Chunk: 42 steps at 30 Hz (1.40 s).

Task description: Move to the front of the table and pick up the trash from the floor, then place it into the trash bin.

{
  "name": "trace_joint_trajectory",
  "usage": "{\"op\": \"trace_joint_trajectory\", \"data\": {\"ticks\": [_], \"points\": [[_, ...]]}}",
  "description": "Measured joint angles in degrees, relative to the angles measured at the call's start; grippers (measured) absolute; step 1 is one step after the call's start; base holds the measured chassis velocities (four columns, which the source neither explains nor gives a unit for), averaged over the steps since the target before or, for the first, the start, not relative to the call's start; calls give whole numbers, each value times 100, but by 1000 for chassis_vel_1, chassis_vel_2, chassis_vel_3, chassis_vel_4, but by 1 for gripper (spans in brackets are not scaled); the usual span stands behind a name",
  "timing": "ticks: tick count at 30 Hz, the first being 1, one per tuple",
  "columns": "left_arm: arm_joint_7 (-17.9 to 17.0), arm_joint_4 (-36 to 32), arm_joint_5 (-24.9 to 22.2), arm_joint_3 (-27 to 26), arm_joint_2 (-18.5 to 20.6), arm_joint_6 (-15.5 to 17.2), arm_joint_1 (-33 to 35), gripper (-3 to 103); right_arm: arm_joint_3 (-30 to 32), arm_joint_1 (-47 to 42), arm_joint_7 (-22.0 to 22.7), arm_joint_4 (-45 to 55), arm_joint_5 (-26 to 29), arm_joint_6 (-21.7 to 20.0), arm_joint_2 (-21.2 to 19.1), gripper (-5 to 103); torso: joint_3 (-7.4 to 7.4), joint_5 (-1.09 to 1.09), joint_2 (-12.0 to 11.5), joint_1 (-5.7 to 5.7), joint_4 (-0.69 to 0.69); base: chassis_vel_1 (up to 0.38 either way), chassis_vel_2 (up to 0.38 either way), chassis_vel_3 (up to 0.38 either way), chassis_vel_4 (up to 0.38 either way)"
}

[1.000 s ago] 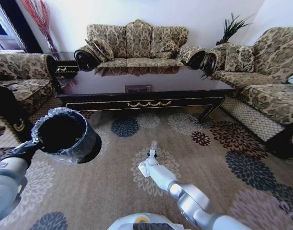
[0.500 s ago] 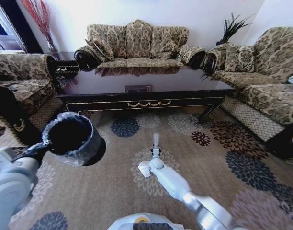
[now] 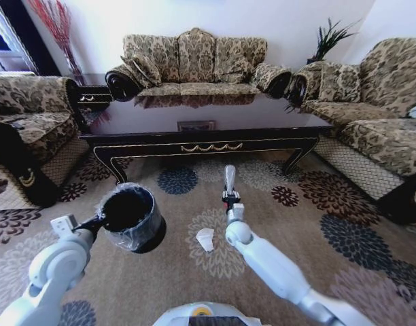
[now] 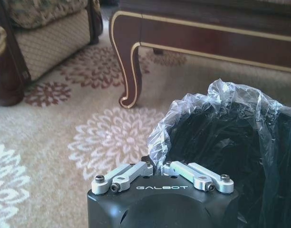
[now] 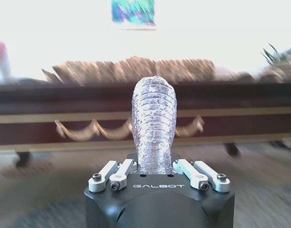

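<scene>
My left gripper (image 3: pixel 99 221) is shut on the rim of the black trash bin (image 3: pixel 131 217), holding it above the floor (image 3: pixel 174 272) at the left. The bin's plastic liner (image 4: pixel 217 118) rises just past the left gripper (image 4: pixel 160 167). At the centre my right gripper (image 3: pixel 230 197) is shut on a clear ribbed tube (image 3: pixel 229 176), a piece of trash that points up toward the table (image 3: pixel 208 146). The right wrist view has the tube (image 5: pixel 154 121) standing out of the right gripper (image 5: pixel 154 170). A crumpled white paper cup (image 3: pixel 205 239) lies on the carpet between the two arms.
The table stretches across the room ahead, and its curved leg (image 4: pixel 129 71) stands near the bin. Patterned sofas (image 3: pixel 194 58) ring the room at the back, left and right. A small dark side table (image 3: pixel 92 92) sits in the back-left corner. Open carpet lies on the right.
The left arm has carried the bin lower and toward the centre. The right arm has risen and stretched forward with the tube, baring the white cup on the carpet.
</scene>
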Motion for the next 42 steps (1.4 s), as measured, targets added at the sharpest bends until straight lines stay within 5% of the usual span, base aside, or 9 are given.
{"op": "trace_joint_trajectory", "data": {"ticks": [5,13,30,42], "points": [[6,73,19,422,26,9,-130,4,-277,143,-326,536,-9,513,-30,27,0,0,0,0,-1,0,0,0,0],[177,200,146,829,17,2,-323,4,-1079,483,-639,1079,-22,1091,491,27,0,-2,0,0,1,0,0,0,0],[265,-127,-85,858,-76,-38,-273,4,-2678,1143,-776,119,-902,1690,1623,27,0,-2,0,0,1,0,0,0,0],[250,-458,-344,412,43,-35,-168,4,-2651,1053,-860,-317,-1430,1902,1559,25,0,-1,0,0,0,0,0,0,0]]}}
